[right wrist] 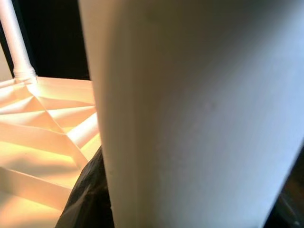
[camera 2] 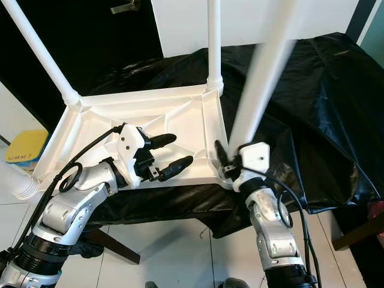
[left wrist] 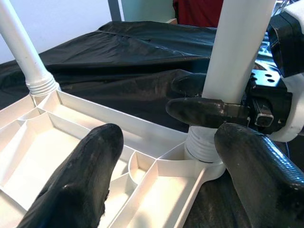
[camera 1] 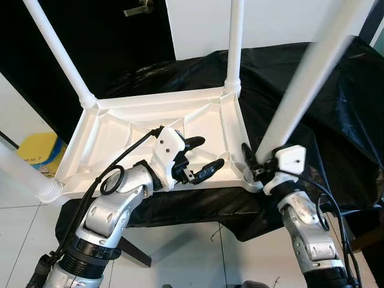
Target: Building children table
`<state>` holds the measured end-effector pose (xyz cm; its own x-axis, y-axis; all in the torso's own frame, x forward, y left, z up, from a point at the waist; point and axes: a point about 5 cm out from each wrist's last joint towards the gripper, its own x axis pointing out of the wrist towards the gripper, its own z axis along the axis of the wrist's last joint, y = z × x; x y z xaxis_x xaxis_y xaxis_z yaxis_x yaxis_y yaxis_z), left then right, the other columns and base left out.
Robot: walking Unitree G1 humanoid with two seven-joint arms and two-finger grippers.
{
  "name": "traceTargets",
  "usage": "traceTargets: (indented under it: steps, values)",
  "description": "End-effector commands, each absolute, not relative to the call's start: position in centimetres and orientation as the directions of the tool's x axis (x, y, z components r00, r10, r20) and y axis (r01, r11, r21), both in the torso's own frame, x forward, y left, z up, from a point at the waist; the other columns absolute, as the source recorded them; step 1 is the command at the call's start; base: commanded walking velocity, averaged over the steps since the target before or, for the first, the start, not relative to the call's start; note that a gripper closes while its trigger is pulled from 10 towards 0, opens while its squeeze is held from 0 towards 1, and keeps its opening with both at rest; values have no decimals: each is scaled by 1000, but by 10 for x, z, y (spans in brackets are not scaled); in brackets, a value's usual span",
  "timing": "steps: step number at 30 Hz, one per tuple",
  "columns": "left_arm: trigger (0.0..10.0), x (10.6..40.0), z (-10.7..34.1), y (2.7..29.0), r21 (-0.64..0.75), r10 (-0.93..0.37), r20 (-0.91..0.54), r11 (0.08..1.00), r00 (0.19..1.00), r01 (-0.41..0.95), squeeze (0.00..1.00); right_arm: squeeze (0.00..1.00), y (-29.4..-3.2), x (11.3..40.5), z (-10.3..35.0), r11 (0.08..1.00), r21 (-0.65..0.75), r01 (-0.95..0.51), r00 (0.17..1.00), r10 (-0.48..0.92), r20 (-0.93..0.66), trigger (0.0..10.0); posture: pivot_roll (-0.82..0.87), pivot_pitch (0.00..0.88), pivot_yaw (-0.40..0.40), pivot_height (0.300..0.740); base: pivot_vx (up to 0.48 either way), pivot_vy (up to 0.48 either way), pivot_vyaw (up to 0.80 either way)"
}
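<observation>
Tabletop: white tabletop (camera 1: 150,129) lies upside down on the black-draped counter (camera 1: 300,90), near its front edge.
Right claw: right claw (camera 1: 251,163) clamped round the base of the white leg (camera 1: 300,96) at the near right corner socket.
Left claw: left claw (camera 1: 201,157) spread wide, empty, above the ribbed underside.
Risk: leg tilts; cross-threading likely, tabletop sliding off.
Room: pale tiled floor (camera 1: 180,252), yellow bin (camera 1: 39,153) left.

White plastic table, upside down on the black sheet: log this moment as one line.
right gripper: shut on near-right white table leg at its socket | left gripper: open over upturned white plastic tabletop | black sheet beneath
</observation>
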<state>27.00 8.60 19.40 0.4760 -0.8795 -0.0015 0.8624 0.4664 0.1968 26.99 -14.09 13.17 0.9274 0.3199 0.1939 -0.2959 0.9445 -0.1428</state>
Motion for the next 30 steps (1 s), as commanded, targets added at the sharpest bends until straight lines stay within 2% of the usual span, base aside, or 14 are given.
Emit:
traceTargets:
  steps: [1,7,12,16,23,30]
  values:
    - [10000,269,194,89,198,-888,-17,448,460,872,0,0,-141,258,86,935,-133,-328,944,329,-20,10000,-110,77,110,740,0,0,0]
    - [10000,269,194,89,197,-889,-17,446,458,873,0,0,-146,262,90,928,-123,-352,936,353,-14,10000,-109,76,111,740,0,0,0]
    - [10000,269,194,89,198,-889,-17,445,457,873,0,0,-152,268,99,892,-145,-428,902,432,-5,10000,-110,73,113,740,0,0,0]
    - [10000,269,195,89,201,-890,-15,443,455,874,0,0,-162,271,107,819,-164,-551,831,555,-21,10000,-111,71,115,740,0,0,0]
    - [10000,269,196,90,204,-890,-13,444,456,873,0,0,-167,273,106,753,-184,-632,772,633,-62,10000,-106,72,117,740,0,0,0]
    - [10000,268,196,91,204,-888,-15,447,459,871,0,0,-171,274,106,642,-253,-724,682,720,-128,10000,-93,79,125,740,0,0,0]
